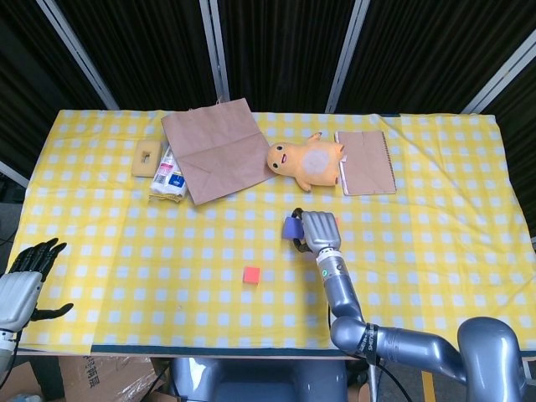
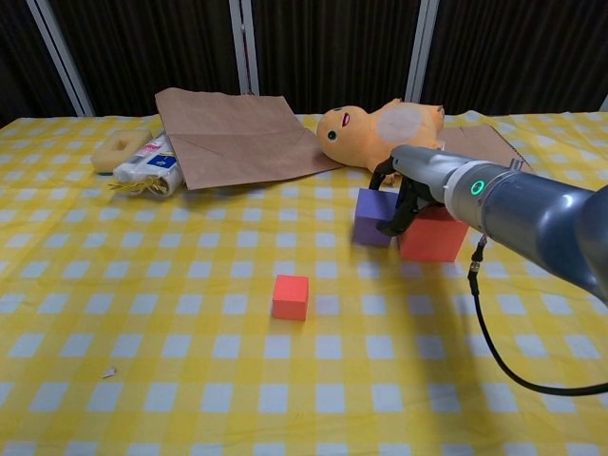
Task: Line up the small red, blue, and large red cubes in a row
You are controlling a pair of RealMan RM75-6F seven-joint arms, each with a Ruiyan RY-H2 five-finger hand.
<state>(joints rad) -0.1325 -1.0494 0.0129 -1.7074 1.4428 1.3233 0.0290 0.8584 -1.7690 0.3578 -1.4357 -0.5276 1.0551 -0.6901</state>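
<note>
The blue cube (image 2: 372, 218) sits low on the cloth, right beside the large red cube (image 2: 433, 235), and my right hand (image 2: 407, 193) grips it from above and from its right side. In the head view the right hand (image 1: 319, 231) covers the large red cube, and only the blue cube (image 1: 291, 227) shows at its left. The small red cube (image 2: 291, 296) lies alone nearer the front, also seen as the small red cube (image 1: 251, 275). My left hand (image 1: 25, 280) hangs off the table's left front corner, fingers spread and holding nothing.
At the back lie a brown paper bag (image 1: 214, 149), an orange plush toy (image 1: 306, 161), a brown notebook (image 1: 365, 162), a printed packet (image 1: 168, 173) and a beige block (image 1: 146, 158). The yellow checked cloth (image 1: 435, 268) covers the table.
</note>
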